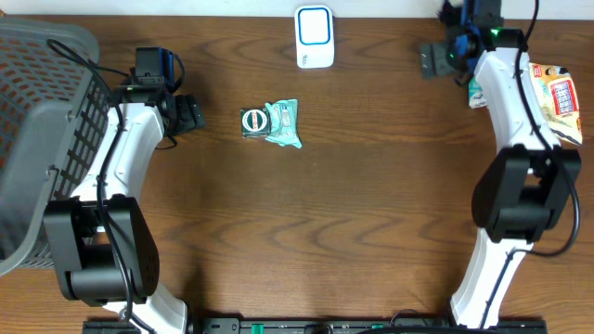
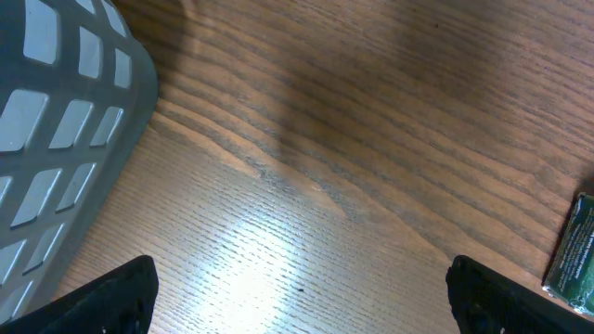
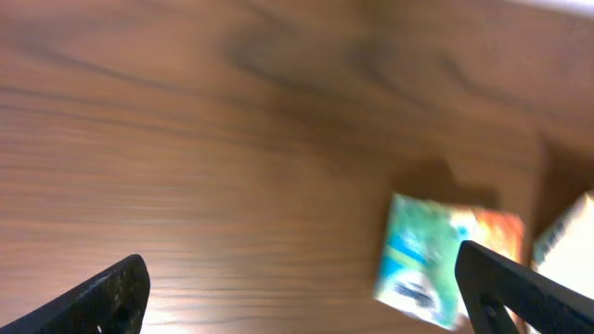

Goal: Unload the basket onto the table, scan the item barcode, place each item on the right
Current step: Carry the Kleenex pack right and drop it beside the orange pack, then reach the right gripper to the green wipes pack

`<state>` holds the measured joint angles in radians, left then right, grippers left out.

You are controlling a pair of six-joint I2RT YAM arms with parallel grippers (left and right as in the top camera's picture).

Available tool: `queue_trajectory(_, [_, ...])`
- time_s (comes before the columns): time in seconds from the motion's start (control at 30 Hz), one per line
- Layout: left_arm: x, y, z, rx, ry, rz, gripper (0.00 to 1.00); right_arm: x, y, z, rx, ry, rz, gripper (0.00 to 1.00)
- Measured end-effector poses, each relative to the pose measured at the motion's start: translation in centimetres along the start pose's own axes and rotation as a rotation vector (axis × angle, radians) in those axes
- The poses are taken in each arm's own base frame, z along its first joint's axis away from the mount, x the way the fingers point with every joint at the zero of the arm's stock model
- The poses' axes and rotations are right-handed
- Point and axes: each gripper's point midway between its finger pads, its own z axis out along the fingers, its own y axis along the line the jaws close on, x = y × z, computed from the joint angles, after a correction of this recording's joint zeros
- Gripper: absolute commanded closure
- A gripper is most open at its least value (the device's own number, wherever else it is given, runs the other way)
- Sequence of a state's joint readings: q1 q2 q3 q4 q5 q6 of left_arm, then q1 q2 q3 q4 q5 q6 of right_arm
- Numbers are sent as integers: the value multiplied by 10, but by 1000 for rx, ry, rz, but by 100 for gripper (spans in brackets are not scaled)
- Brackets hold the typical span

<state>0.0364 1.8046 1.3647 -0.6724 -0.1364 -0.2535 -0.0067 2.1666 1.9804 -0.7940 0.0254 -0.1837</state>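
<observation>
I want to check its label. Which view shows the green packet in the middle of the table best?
Overhead: the whole green packet is visible. The left wrist view catches only its edge; the right wrist view misses it.

Grey basket (image 1: 28, 167), wooden table (image 1: 353, 232)

Shop checkout table, scanner (image 1: 315, 37), basket (image 1: 28, 139)

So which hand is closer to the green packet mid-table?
Left. The left hand sits close beside the green packet, not touching; the right hand is much farther off on its other side.
</observation>
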Motion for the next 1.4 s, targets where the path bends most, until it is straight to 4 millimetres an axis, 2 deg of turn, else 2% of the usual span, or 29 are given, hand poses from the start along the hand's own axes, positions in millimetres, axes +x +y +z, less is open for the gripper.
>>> queue_trajectory(0.13, [0, 0, 0, 0, 0, 0, 2, -28, 76, -38, -279, -105, -13, 1])
queue_trajectory(0.3, [0, 0, 0, 0, 0, 0, 2, -26, 161, -59, -581, -99, -49, 1])
queue_trajectory(0.37, [0, 0, 0, 0, 0, 0, 3, -18, 198, -66, -669, -67, -78, 1])
queue_trajectory(0.47, [0, 0, 0, 0, 0, 0, 3, -1, 240, -70, -734, -10, -124, 1])
queue_trajectory(0.67, [0, 0, 0, 0, 0, 0, 2, 43, 318, -62, -748, 114, -243, 1])
queue_trajectory(0.77, [0, 0, 0, 0, 0, 0, 3, 56, 340, -59, -744, 140, -277, 1])
queue_trajectory(0.87, [0, 0, 0, 0, 0, 0, 2, 62, 355, -60, -737, 138, -306, 1])
queue_trajectory(1.07, [0, 0, 0, 0, 0, 0, 3, 65, 366, -62, -713, 132, -326, 1])
queue_trajectory(1.17, [0, 0, 0, 0, 0, 0, 2, 55, 364, -59, -701, 106, -286, 1])
queue_trajectory(1.3, [0, 0, 0, 0, 0, 0, 2, 23, 358, -54, -698, 24, -144, 1])
queue_trajectory(1.4, [0, 0, 0, 0, 0, 0, 2, 20, 352, -52, -687, 42, -78, 1])
